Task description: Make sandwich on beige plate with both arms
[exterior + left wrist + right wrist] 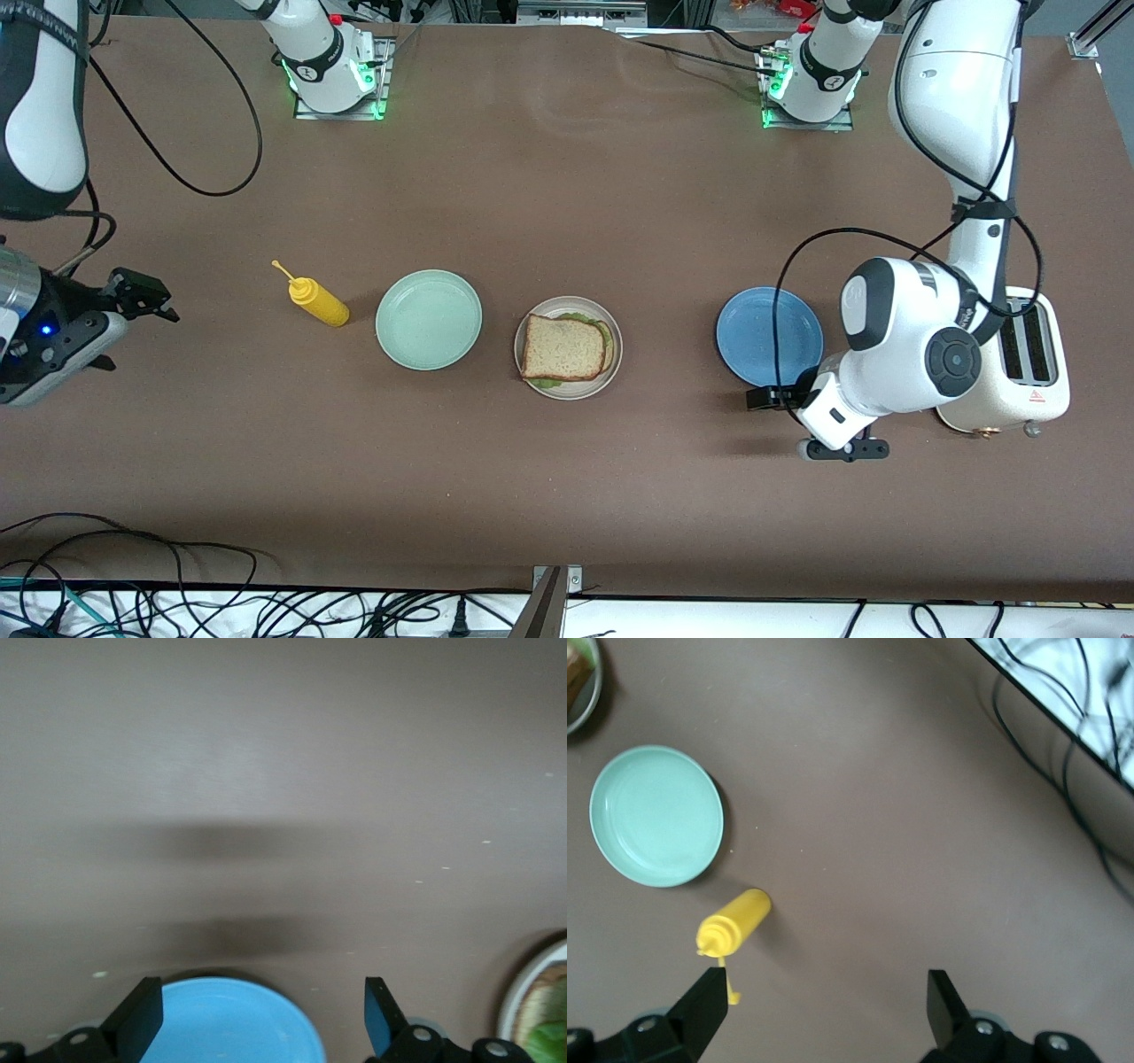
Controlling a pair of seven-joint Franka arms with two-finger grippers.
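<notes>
The sandwich (563, 346) lies on the beige plate (613, 359) in the middle of the table, a tan bread slice on top with green lettuce (546, 383) showing at its edges. My left gripper (806, 424) hangs open and empty over the table by the blue plate's (769, 337) edge nearer the front camera. In the left wrist view the left gripper (263, 994) frames the blue plate (230, 1032), with the beige plate's rim (523, 992) at the edge. My right gripper (133, 323) is open and empty over the table at the right arm's end. The right gripper (826, 988) shows bare table between its fingers.
A mint green plate (429, 319) sits beside the beige plate toward the right arm's end, and a yellow squeeze bottle (317, 299) lies beside it. In the right wrist view the bottle (735, 921) and mint plate (656, 815) show. A cream toaster (1019, 363) stands under the left arm.
</notes>
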